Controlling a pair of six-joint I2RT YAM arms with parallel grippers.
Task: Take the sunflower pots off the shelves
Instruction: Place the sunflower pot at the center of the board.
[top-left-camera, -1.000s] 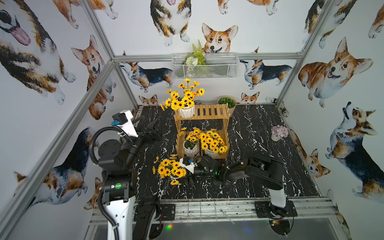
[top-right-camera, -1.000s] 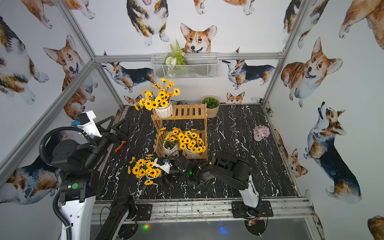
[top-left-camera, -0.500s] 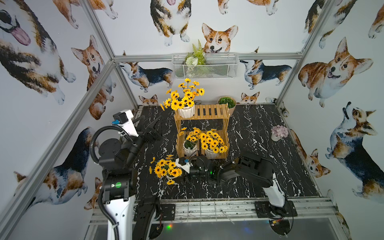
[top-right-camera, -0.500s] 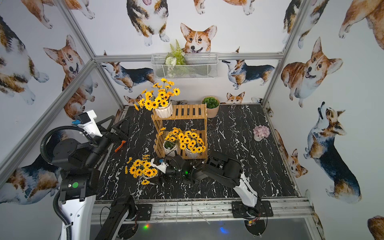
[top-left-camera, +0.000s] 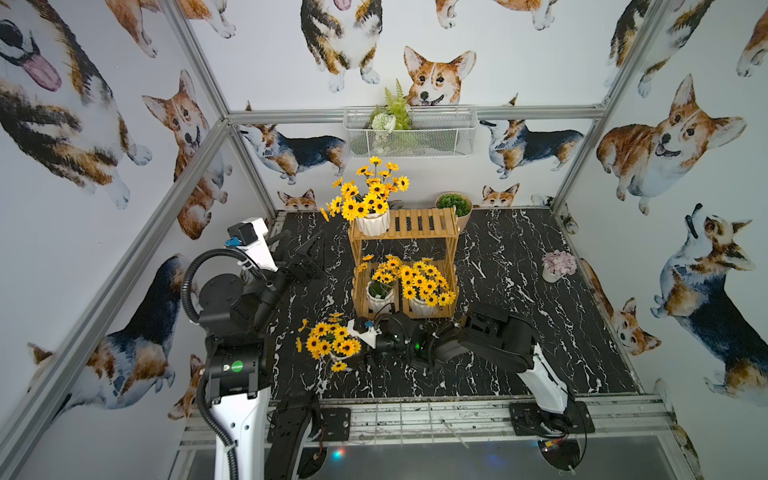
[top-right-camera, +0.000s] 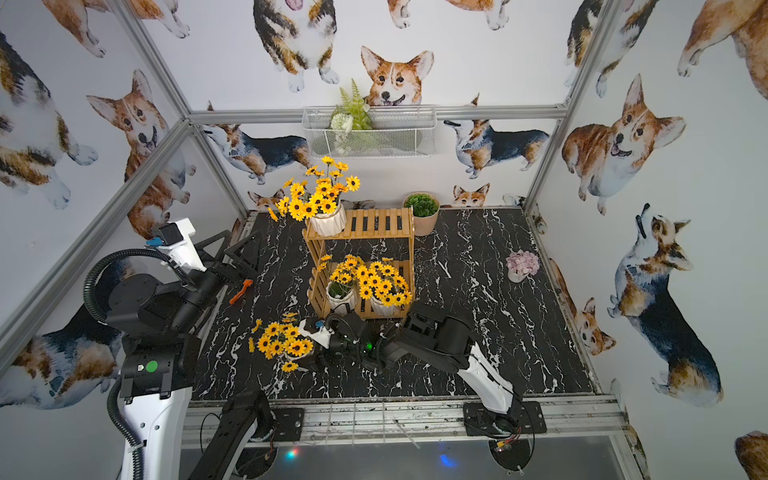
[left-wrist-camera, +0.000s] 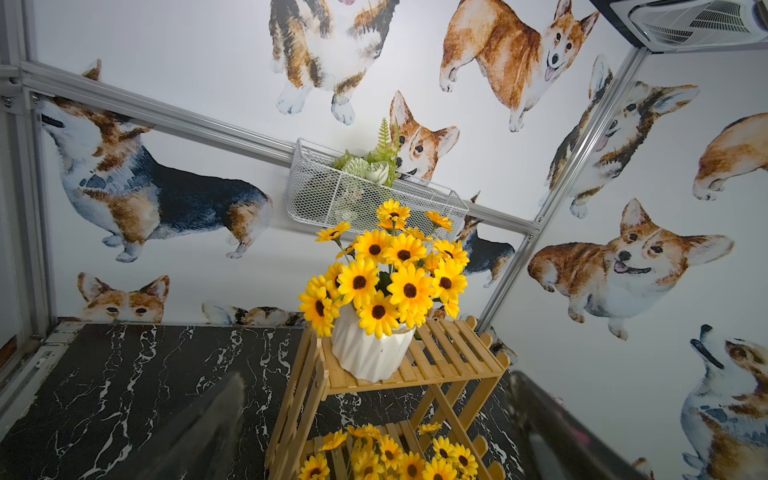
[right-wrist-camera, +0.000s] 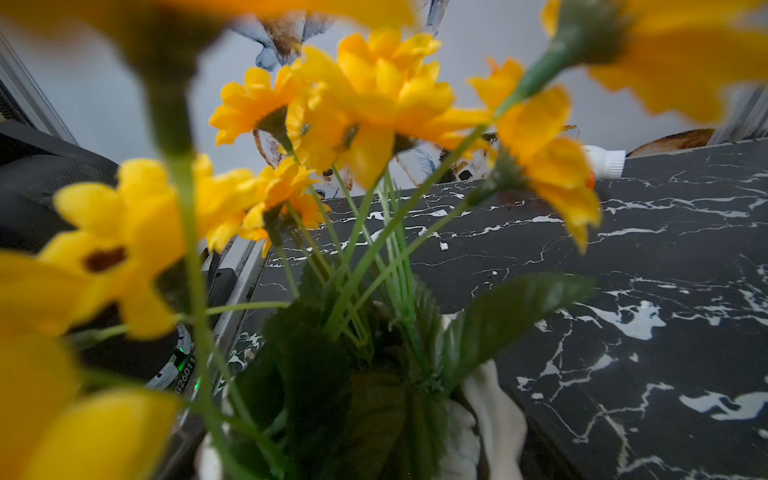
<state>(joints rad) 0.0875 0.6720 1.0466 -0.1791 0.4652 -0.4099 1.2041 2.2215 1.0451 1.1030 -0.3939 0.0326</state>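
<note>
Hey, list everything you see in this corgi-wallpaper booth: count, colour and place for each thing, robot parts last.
Sunflower pots: four, white with yellow blooms; this one on the top tier, two on the lower tier, one on the table in front.
Shelves: one, light-brown wood, mid-table.
Succulent pot: one, beige, behind the shelves.
Pink-flower pot: one, white, table's right side.
Wire basket: one, white, back wall, holding greenery.
Orange object: one, small, near the left arm.
Table: one, black marble.
Left gripper: one, black, raised at left, jaws open and empty.
Right gripper: one, black, low, jaws around the front sunflower pot.
</note>
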